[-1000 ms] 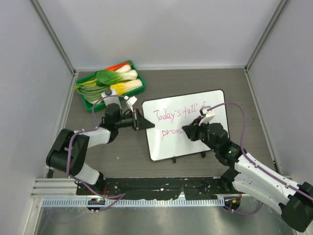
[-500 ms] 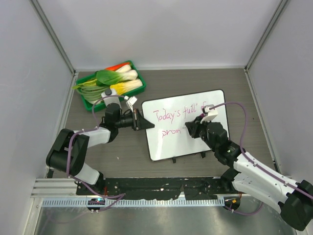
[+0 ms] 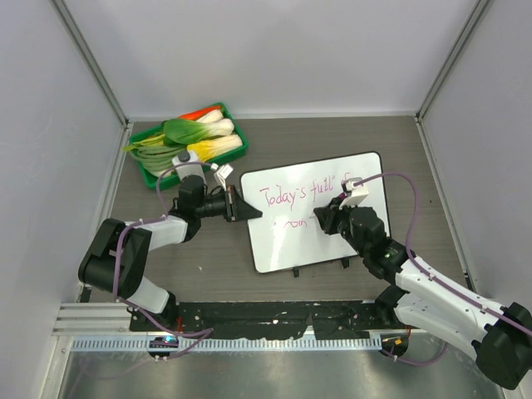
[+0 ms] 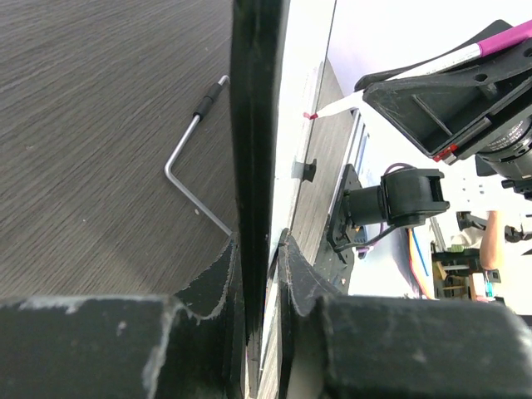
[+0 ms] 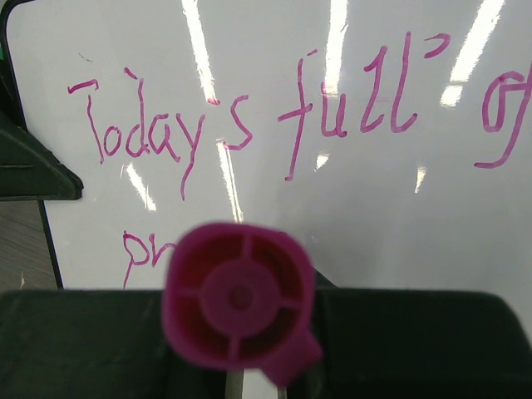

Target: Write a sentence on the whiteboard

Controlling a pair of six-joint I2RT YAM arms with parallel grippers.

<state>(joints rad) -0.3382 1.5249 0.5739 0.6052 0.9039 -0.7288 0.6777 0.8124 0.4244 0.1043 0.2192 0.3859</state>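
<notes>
Left claw is pinching the left edge of the whiteboard. In the left wrist view its two black fingers sit tight on either side of the board's thin black rim, so it's clamped on there, not spread.

Right claw is over the middle of the board and closed around a marker. From the right wrist camera you're looking straight down the marker's magenta back end, wedged between the black fingers. The left wrist view shows the white barrel slanting down, with the pink tip meeting the board face.

The board is held up at a steep tilt over the dark wood-grain table, right of centre and turned a little, with its two small black feet on the near edge. The sentence is in pink slanted handwriting. The top line reads "Today's full of" and runs across the upper part of the board. Below it a second line starts with "pr" near the left side, and the rest is hidden behind the marker and claw, so I can't read it.

There's also a green tray of leafy veg at the far left of the table, near the board's far-left corner but not touching. A bent metal hex key lies on the table beside the board.
</notes>
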